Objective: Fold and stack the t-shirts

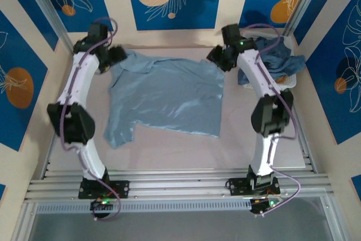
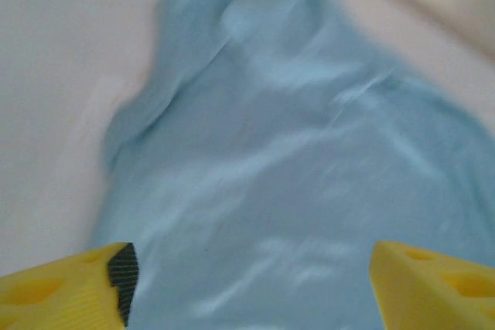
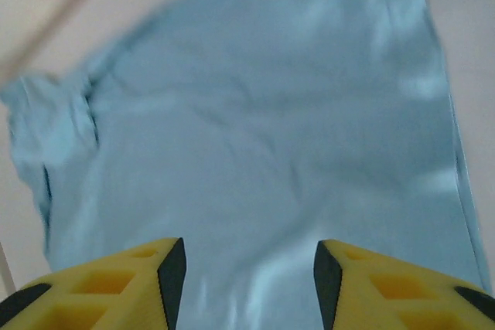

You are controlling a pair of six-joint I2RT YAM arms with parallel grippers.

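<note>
**Jaws standing apart over a pale sky-blue cloth t-shirt (image 1: 169, 97)**

The pale sky-blue cloth t-shirt is lying spread flat on the light-coloured table (image 1: 242, 142), closer to its far edge than its near one. One short sleeve is reaching out toward the near left.

The left gripper (image 1: 117, 56) is hovering at the shirt's far left corner. In the left wrist view its yellow fingers (image 2: 62, 291) are standing wide apart, with blue cloth lying below the gap and nothing pinched between them.

The right gripper (image 1: 216, 56) is hanging at the shirt's far right corner. In the right wrist view its yellow fingers (image 3: 116, 287) are parted too, and the cloth beneath them is lying loose and ungripped. Whether any fingertip is touching the cloth, I cannot tell.

A darker dusty-blue cloth t-shirt (image 1: 276, 55) is sitting crumpled in a white slatted plastic basket (image 1: 289, 82). The basket is standing at the table's far right corner, just beside the right arm.
</note>
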